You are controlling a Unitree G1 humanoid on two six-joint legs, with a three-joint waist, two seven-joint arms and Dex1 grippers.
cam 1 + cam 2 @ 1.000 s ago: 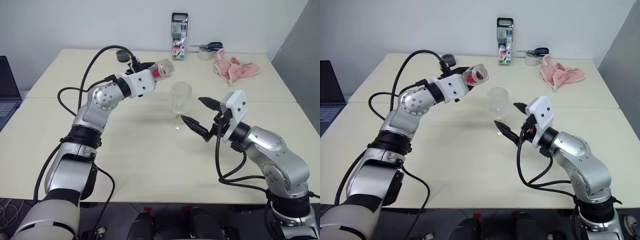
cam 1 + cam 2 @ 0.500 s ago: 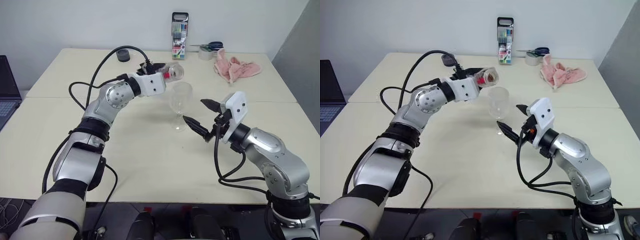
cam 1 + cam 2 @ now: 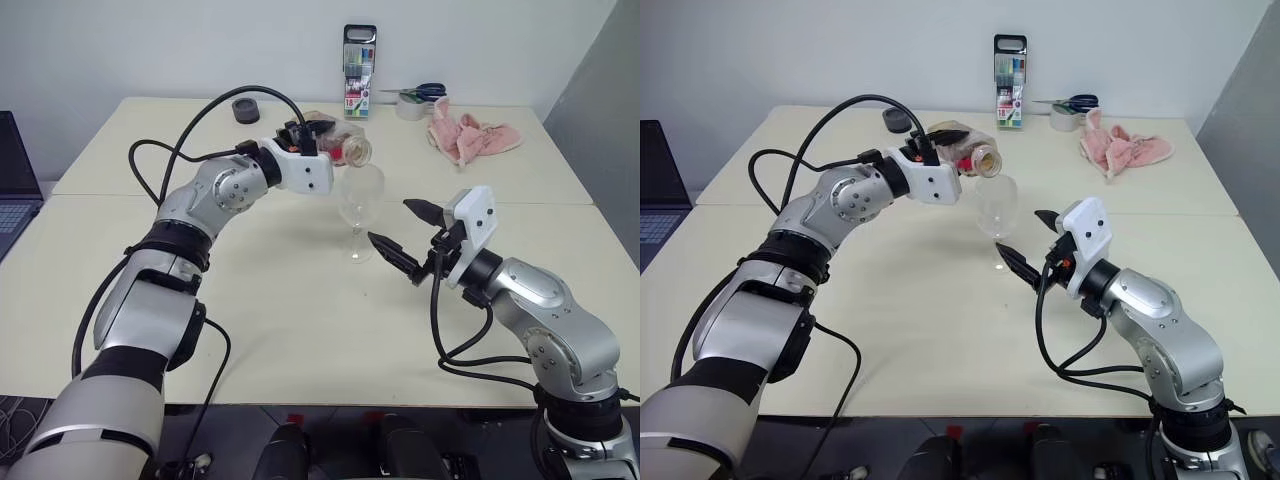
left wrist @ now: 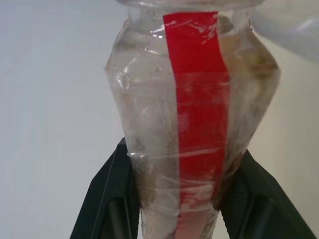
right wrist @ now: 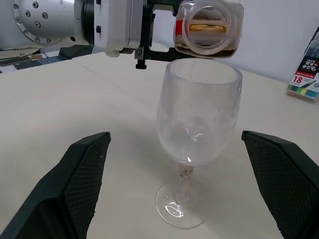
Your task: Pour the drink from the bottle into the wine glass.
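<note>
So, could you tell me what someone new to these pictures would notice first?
First, the bottle, gripped by the left end effector and tipped on its side, its open mouth just above the rim of the wine glass at the table's middle. Next, the right end effector, its fingers spread wide just short of the glass without touching it.

The marker pack carries the number "18" on a red patch; its other print is unreadable.
</note>
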